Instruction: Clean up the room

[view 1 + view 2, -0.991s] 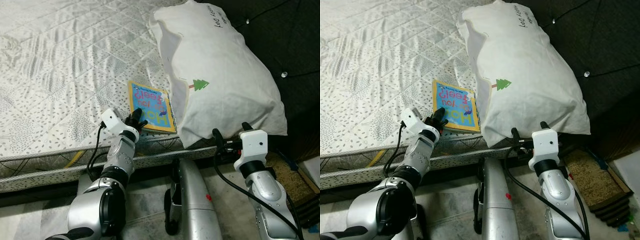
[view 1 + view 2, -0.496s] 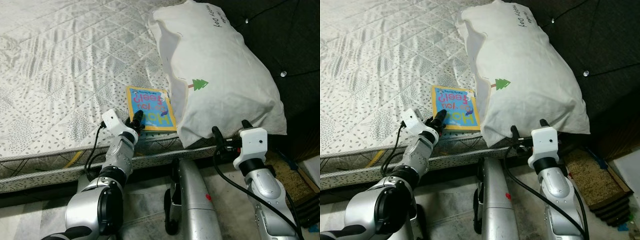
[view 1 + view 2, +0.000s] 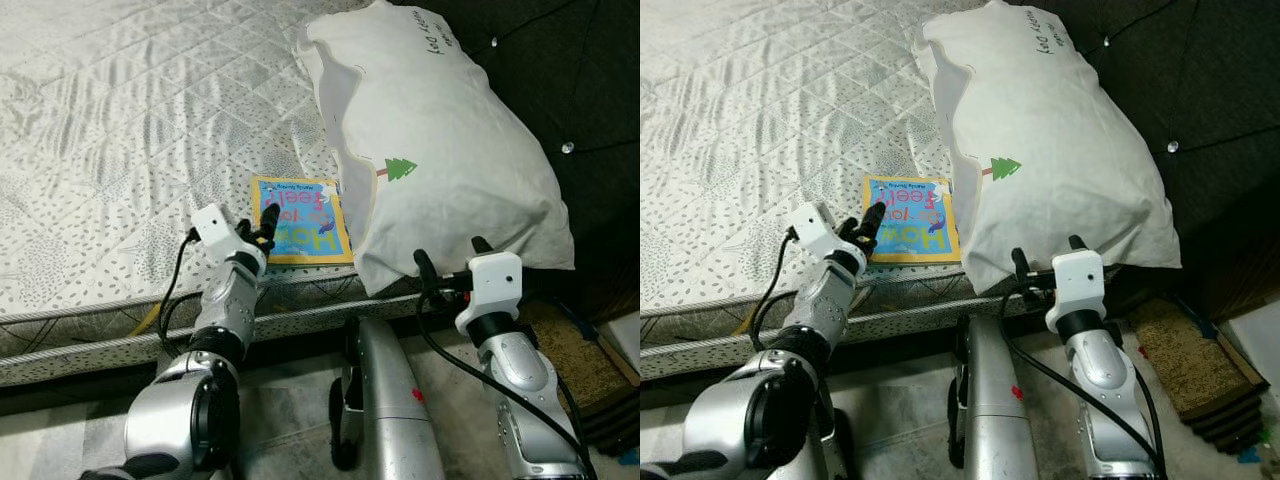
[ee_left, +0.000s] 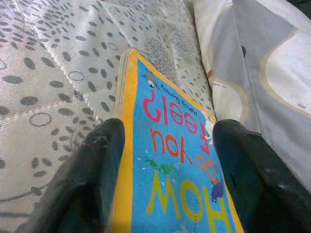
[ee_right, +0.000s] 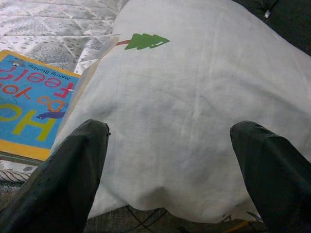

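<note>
Bedding of quilted white fabric with a grey speckled print covers the mattress (image 3: pixel 120 150) before us. Near its front edge lies a thin square picture book with a blue cover and yellow border (image 3: pixel 298 222), flat on the quilt, its right side tucked just under a large white pillow with a small green tree printed on it (image 3: pixel 440 160). The pillow rests tilted against a dark tufted headboard (image 3: pixel 560 70).

Our left end effector (image 3: pixel 262 226) reaches over the bed edge to the near left part of the book. In the left wrist view its two black fingers (image 4: pixel 90 174) are spread, one at the book's yellow edge and the other over the cover; we cannot tell whether they grip the book (image 4: pixel 180 165).

Our right end effector (image 3: pixel 445 262) hovers at the pillow's lower edge, its fingers (image 5: pixel 68 170) wide apart and holding nothing, with the pillow (image 5: pixel 194 111) between them in the right wrist view.
</note>
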Controlling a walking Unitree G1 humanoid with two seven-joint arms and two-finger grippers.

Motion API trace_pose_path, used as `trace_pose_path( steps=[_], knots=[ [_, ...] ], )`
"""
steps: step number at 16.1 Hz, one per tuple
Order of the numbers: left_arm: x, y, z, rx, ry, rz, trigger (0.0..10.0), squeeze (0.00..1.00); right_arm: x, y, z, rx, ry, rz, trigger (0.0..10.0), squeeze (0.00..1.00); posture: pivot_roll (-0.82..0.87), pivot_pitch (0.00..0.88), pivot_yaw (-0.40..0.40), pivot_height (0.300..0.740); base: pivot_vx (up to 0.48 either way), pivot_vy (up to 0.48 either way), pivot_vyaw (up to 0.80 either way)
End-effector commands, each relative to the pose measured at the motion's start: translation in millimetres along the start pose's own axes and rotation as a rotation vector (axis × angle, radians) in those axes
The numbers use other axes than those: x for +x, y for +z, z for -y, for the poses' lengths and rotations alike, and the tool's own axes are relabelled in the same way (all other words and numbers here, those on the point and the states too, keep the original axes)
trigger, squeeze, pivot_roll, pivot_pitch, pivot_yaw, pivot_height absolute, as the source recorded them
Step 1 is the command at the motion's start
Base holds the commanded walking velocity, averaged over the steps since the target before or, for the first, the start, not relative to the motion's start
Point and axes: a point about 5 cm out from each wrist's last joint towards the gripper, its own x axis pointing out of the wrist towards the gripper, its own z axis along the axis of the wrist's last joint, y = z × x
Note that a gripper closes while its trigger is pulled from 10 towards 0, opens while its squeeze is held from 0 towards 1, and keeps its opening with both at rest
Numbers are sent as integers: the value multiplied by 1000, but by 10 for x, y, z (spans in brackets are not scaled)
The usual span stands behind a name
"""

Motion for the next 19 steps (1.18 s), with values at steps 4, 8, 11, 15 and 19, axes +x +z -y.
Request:
trace_pose_path(
  steps=[4, 8, 11, 15, 19],
  knots=[
    [-197, 114, -4, 188, -6, 121, 10000, 1000, 35, -54, 3, 5, -16, -3, 10000, 0, -80, 156, -55, 501, 0, 0, 0],
    [-765, 344, -201, 574, 33, 254, 10000, 1000, 78, -106, -51, 40, -20, -12, 10000, 0, -29, 134, -41, 501, 0, 0, 0],
    [-1087, 443, -406, 772, 153, 289, 10000, 1000, 106, -163, -68, 84, -29, -37, 10000, 0, -6, 118, -39, 501, 0, 0, 0],
    [-1263, 429, -474, 801, 130, 197, 10000, 0, 229, -21, -59, 211, -80, 31, 10000, 0, 26, 111, -28, 501, 0, 0, 0],
    [-1182, 481, -438, 781, 116, 210, 10000, 0, 416, 91, -185, 248, -34, 66, 10000, 0, 43, 81, -19, 561, 0, 0, 0]
  ],
)
